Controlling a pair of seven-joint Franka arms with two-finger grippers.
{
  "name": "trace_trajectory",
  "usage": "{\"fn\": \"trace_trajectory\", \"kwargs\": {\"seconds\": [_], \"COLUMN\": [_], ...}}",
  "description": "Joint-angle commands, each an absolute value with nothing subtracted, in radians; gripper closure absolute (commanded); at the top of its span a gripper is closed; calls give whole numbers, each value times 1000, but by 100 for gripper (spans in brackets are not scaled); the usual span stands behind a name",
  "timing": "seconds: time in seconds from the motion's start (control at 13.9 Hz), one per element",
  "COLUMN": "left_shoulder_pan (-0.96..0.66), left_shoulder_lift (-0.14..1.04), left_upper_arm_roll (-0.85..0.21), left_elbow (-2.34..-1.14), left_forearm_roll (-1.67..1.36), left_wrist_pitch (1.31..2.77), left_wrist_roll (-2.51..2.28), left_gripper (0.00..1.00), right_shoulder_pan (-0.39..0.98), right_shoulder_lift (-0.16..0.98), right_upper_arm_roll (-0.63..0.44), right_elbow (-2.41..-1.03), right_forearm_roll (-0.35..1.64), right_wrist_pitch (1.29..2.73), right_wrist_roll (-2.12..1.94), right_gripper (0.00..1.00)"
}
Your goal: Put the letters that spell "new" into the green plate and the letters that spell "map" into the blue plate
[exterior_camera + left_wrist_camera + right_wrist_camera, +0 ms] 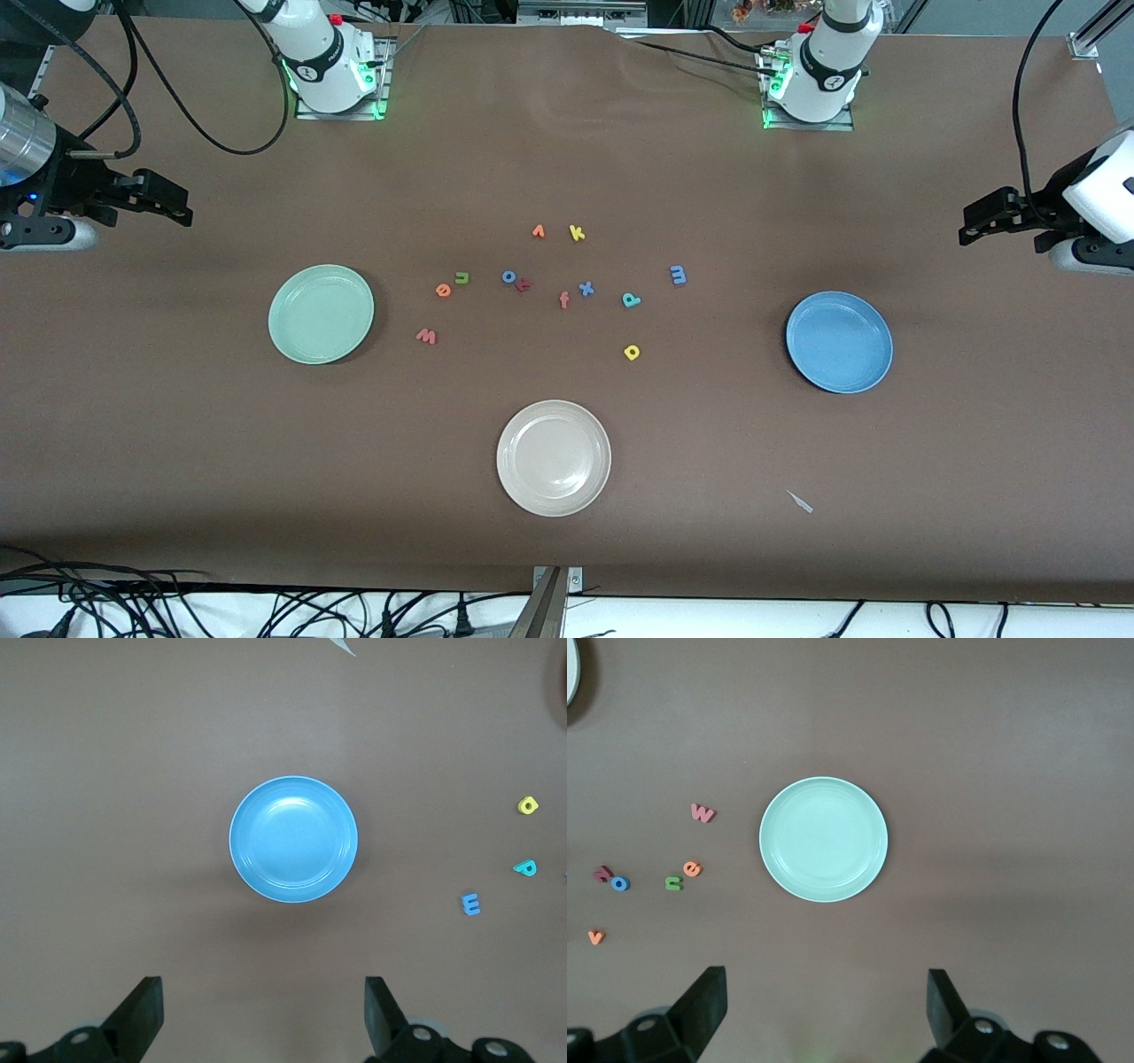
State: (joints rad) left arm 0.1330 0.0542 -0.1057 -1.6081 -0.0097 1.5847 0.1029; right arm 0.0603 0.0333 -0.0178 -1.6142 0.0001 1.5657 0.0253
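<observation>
Both arms wait with jaws spread and empty: the left gripper [260,1014] high above the blue plate [839,342], the right gripper [824,1010] above the green plate [321,314]. All six wanted letters lie loose mid-table between the plates, n [461,278], e [443,289], w [426,336] toward green, m [678,276], p [630,299], a [631,352] toward blue, so each arm likely serves its own side.

Brown table [567,549] with black cables [266,611] along its edge.
</observation>
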Motion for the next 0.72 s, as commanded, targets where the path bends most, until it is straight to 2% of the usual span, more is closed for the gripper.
{"fn": "trace_trajectory", "kwargs": {"seconds": [0.0,0.65], "left_shoulder_pan": [146,144], "left_shoulder_lift": [44,44], "left_upper_arm_roll": [-115,-115], "left_elbow": [-1614,-1614], "left_forearm_roll": [9,9], "left_wrist_pitch": [1592,1591], "left_wrist_roll": [120,120], "left_gripper": [0,0], "right_shoulder_pan": [66,69], "right_shoulder_lift": [38,37], "right_upper_arm_roll": [-12,-9], "right_elbow": [-1603,-1601], "right_forearm_roll": [-11,-12], "right_wrist_pitch": [1545,1540], "right_wrist_roll": [37,35], "right_gripper": [0,0]}}
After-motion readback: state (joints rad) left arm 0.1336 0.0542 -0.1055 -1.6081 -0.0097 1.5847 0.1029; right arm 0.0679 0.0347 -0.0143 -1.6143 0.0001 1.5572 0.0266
